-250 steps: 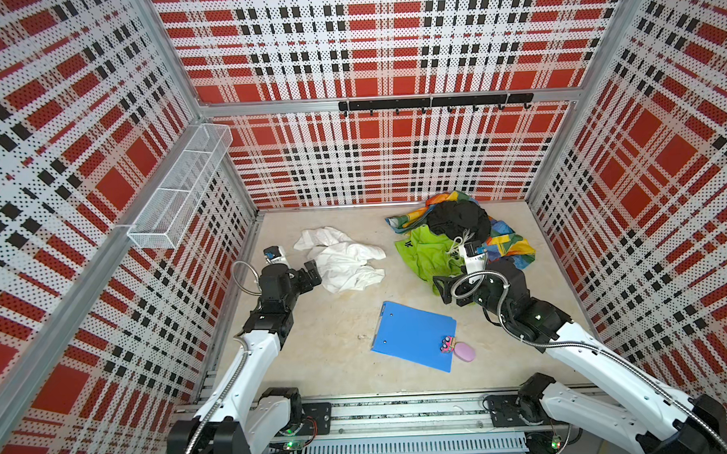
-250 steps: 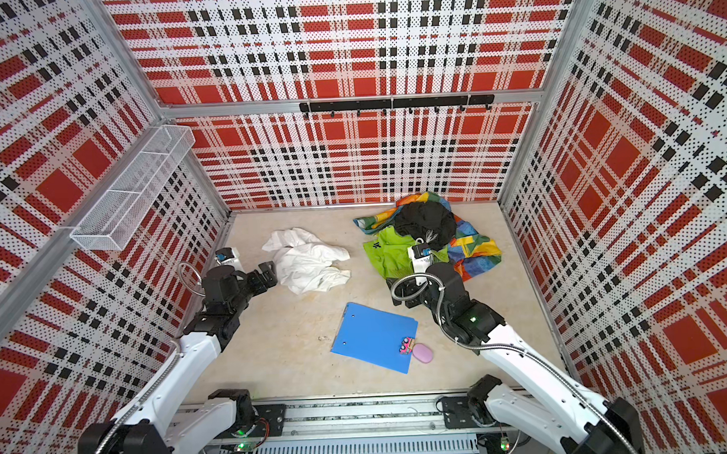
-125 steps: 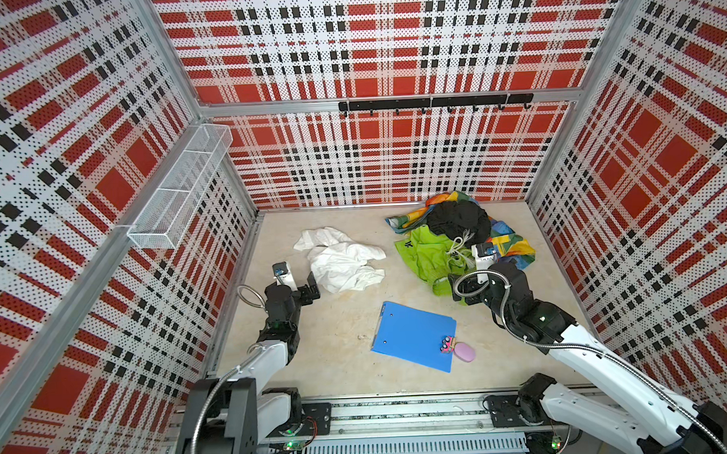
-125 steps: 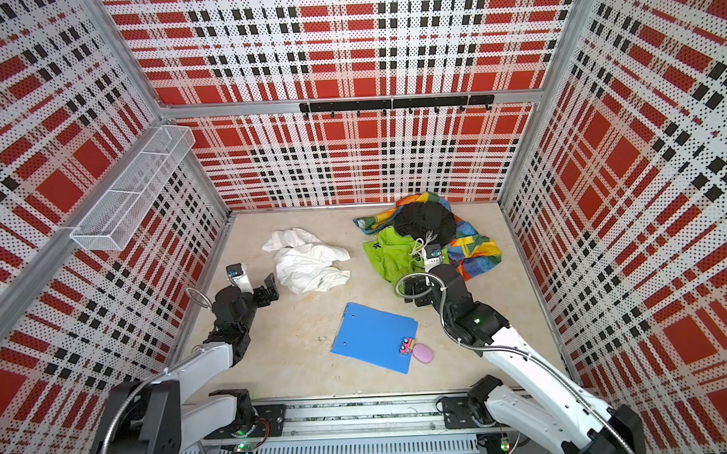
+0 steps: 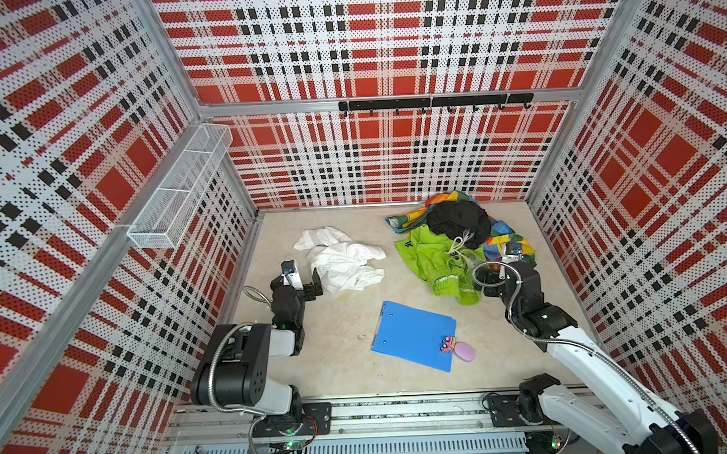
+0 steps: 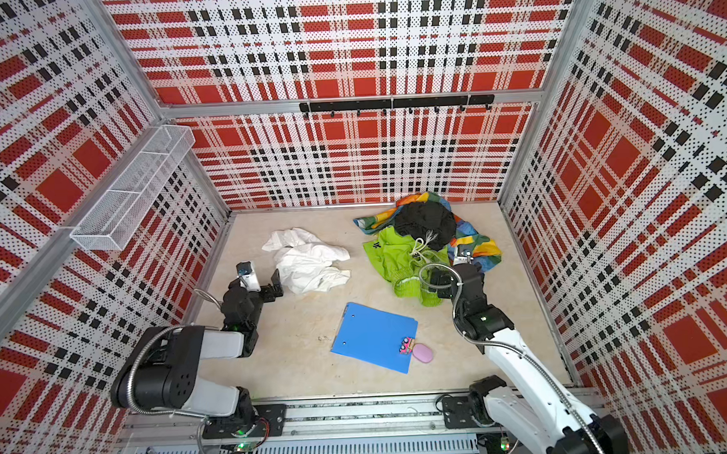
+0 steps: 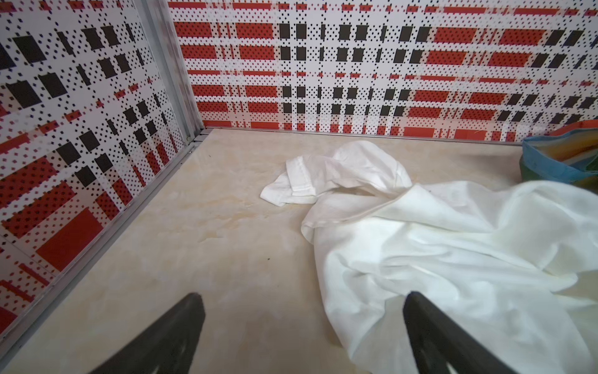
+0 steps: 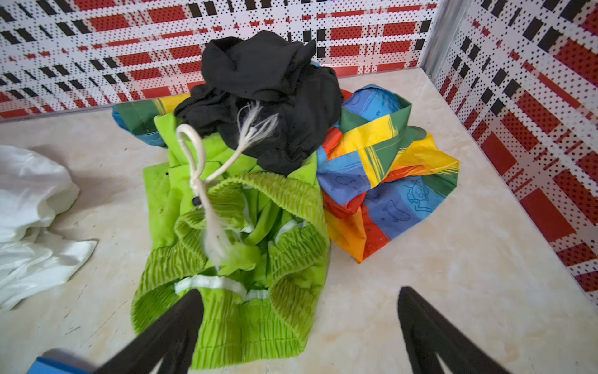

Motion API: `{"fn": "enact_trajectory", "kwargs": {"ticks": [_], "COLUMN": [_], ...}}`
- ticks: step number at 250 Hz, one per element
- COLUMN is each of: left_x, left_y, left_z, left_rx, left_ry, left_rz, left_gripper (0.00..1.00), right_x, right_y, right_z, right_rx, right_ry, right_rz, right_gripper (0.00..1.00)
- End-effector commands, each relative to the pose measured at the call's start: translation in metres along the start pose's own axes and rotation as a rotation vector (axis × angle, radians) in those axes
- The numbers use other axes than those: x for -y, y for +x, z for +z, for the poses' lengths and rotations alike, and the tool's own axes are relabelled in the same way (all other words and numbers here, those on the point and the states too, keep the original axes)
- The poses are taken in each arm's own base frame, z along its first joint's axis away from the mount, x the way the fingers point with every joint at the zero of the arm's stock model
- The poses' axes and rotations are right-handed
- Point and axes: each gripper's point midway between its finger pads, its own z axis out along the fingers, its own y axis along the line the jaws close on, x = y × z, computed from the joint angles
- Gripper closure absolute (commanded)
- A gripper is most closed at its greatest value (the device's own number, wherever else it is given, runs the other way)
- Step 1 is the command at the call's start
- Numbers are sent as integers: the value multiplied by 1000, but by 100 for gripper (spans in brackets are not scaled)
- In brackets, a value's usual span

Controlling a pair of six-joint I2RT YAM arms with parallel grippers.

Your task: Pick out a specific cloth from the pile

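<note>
table (image 5: 337, 362): I see a beige marbled top.
pile (image 5: 450, 250): at 1 o'clock on the table; black cloth (image 5: 457, 222) on top, lime-green garment (image 5: 429, 259) in front, rainbow fabric (image 5: 506, 241) beneath.
cloth (image 5: 342, 262): white, crumpled, at 11 o'clock, apart from the pile, bare table between.
blue clipboard (image 5: 413, 336): flat at 5 o'clock.
left gripper (image 7: 302, 294): at 9 o'clock, jaws spread wide, holding nothing, just beside my cloth's edge.
right gripper (image 8: 298, 289): at 3 o'clock, jaws spread wide, empty, by the lime-green garment's waistband.

Open floor (image 5: 391, 293) between cloth (image 5: 342, 258) and pile (image 5: 429, 250), blue clipboard (image 5: 413, 336) flat mid-floor
</note>
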Motion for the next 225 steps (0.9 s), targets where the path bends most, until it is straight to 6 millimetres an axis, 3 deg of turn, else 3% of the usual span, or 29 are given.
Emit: {"fn": "enact_trajectory", "kwargs": {"ticks": [1,67,115,183,225], "left_x": [2,0,0,0,-1], "left_y": [-20,-19,-20,-19,-19], "left_z": [9,10,10,10,10], "left_rx": [77,76,77,77,76], "left_ry": [10,26,26,25,24], "left_rz": [4,-13,-13,-12,-11], "left_gripper": [1,1,1,1,1], "right_x": [0,45,72,83,79], "right_y": [-21,-12,-8,-10,2], "right_z": [7,45,60,61,75], "right_rx": [118,177,256,411,401], "right_ry": [-43,57,145,201,166], "right_rz": [23,41,26,-22,-13], "right_gripper": [0,0,0,0,0]}}
